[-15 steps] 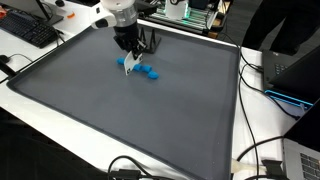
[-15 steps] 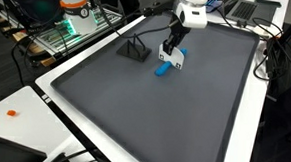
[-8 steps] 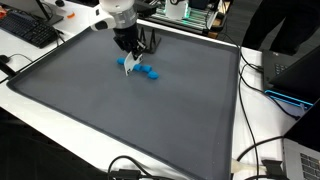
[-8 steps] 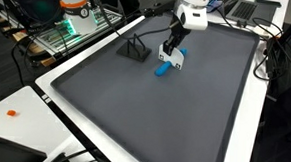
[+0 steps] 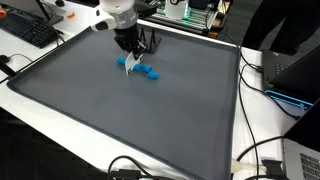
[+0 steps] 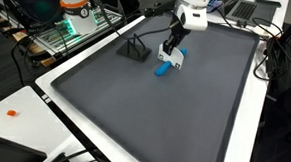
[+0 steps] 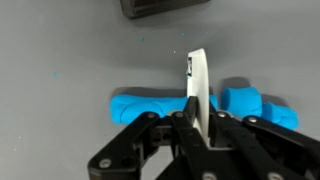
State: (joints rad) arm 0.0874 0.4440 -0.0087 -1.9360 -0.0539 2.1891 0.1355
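Claw (image 7: 197,122) clenched on a thin white slat (image 7: 197,72) by blue pieces (image 7: 145,104).
Every view shows the pinch; both exterior views show the wide grey mat (image 5: 120,115).

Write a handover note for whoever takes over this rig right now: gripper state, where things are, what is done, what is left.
Gripper: shut on a thin white flat piece, held on edge, low over the mat.
Things: the blue pieces lie in a row on the grey mat, right behind the white flat piece in the wrist view; whether they touch cannot be told. A black object sits nearby, apart from them.
Done: the white flat piece is in the grip.
Left: it is not yet released; the blue pieces lie ungripped.
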